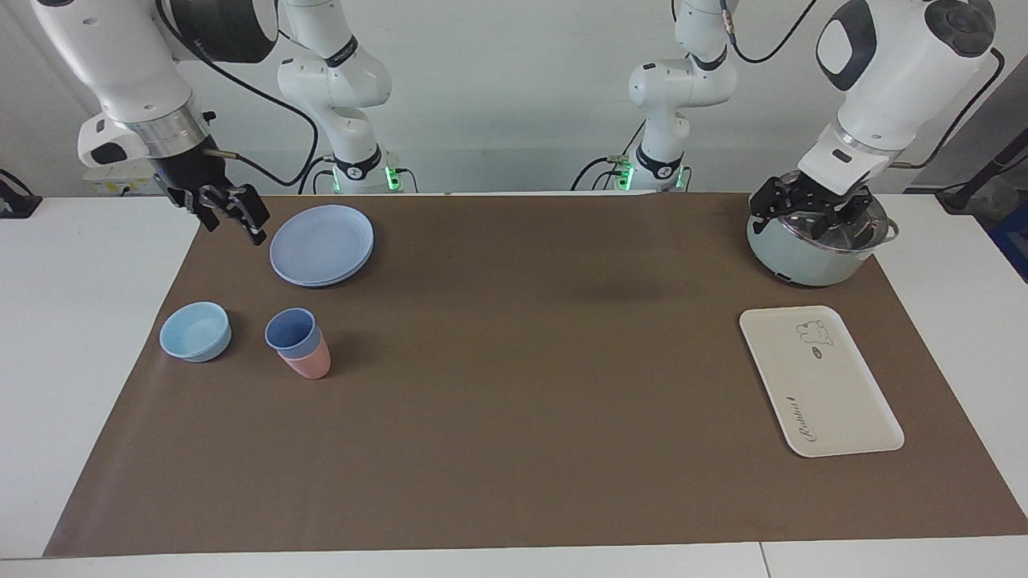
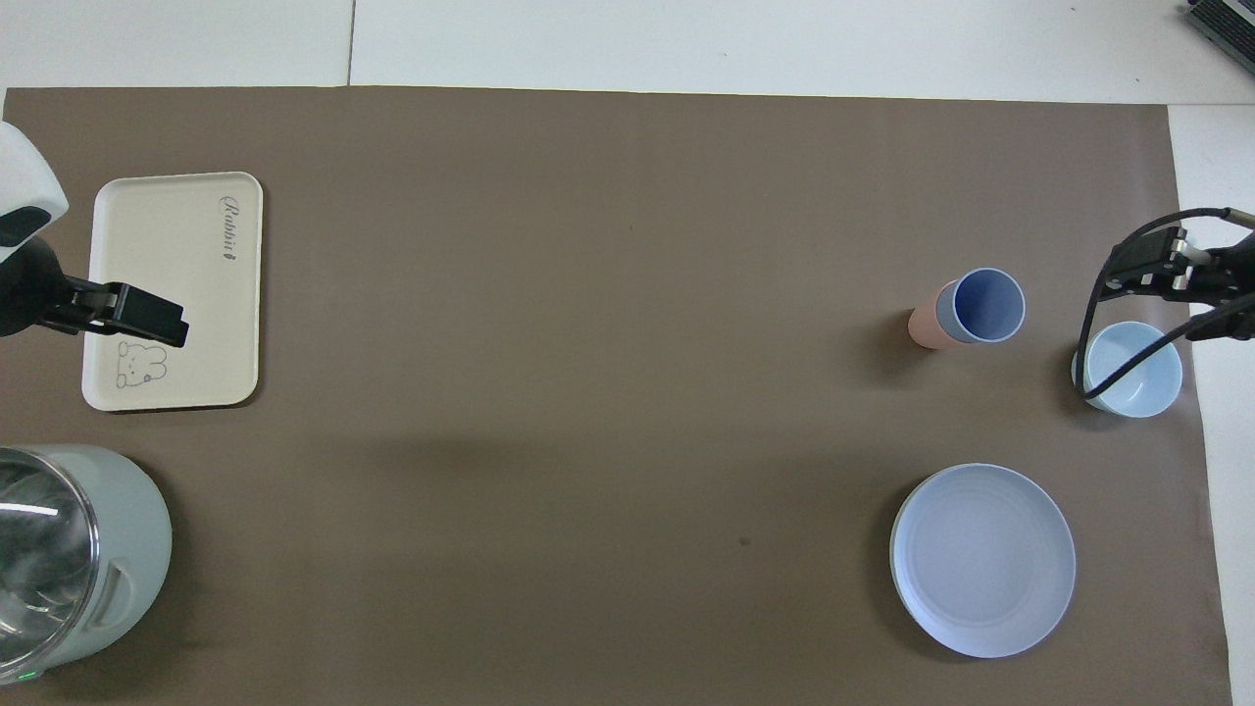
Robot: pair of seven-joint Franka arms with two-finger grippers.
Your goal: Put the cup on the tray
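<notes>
The periwinkle-blue cup (image 1: 289,331) sits nested in a salmon-pink cup (image 1: 310,365) on the brown mat toward the right arm's end; it also shows in the overhead view (image 2: 986,304). The cream-white tray (image 1: 819,385) with the bear drawing lies bare toward the left arm's end, also in the overhead view (image 2: 167,255). My right gripper (image 1: 233,218) hangs open and empty above the mat's edge near the bowl, apart from the cup. My left gripper (image 1: 811,218) hangs open and empty over the tray.
A stack of round blue plates (image 1: 321,245) lies nearer to the robots than the cup. A shallow light-blue bowl (image 1: 195,331) stands beside the cup. A pale green pot (image 1: 803,261) with a glass lid stands nearer to the robots than the tray.
</notes>
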